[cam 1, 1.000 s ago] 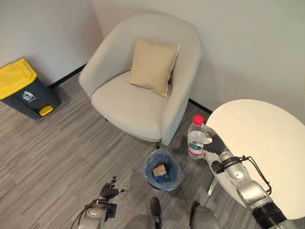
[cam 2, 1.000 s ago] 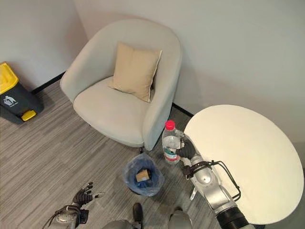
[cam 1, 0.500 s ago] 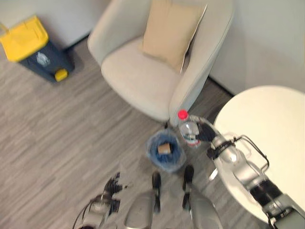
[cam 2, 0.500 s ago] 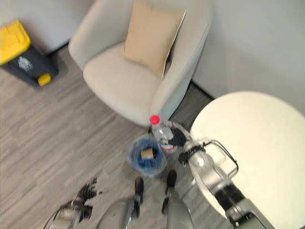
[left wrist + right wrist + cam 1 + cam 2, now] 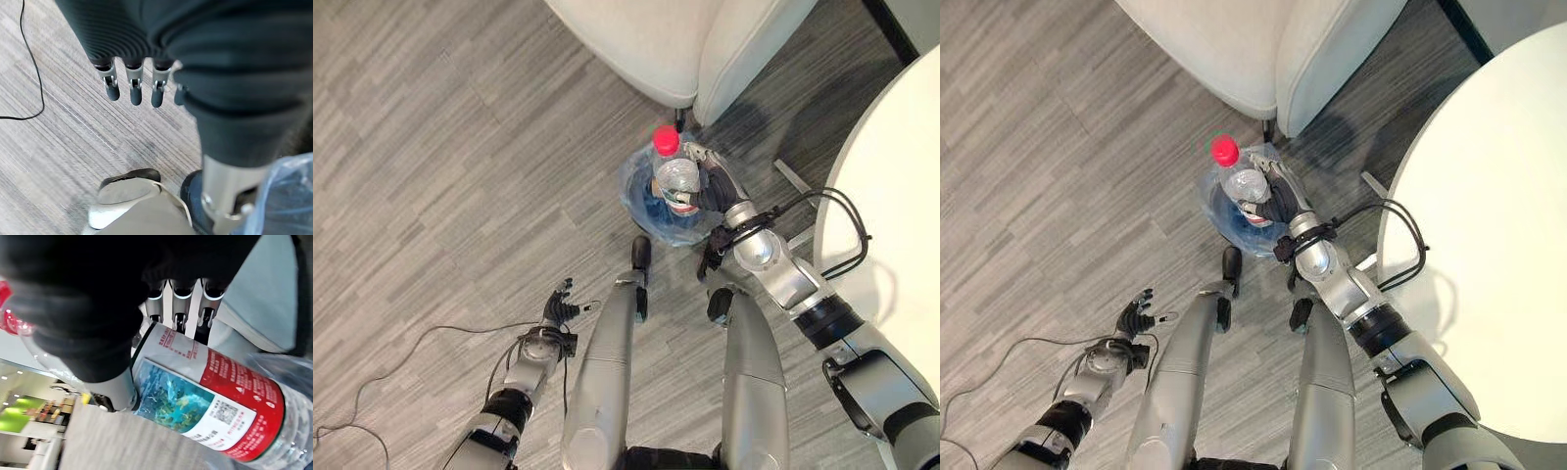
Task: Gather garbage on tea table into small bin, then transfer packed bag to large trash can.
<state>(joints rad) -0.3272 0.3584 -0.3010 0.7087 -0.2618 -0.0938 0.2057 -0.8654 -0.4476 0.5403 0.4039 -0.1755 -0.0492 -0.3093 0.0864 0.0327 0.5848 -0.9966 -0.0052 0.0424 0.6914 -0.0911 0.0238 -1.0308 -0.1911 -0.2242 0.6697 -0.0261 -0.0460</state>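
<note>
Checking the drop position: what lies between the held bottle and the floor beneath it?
The small bin with its blue bag liner, seen in both eye views. The right hand holds the bottle directly over its opening.

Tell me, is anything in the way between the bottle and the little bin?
Nothing visible is. The right hand is shut on the bottle and holds it right over the small bin, whose blue bag is open at the top. The left hand hangs open well off to the side, over the floor.
</note>
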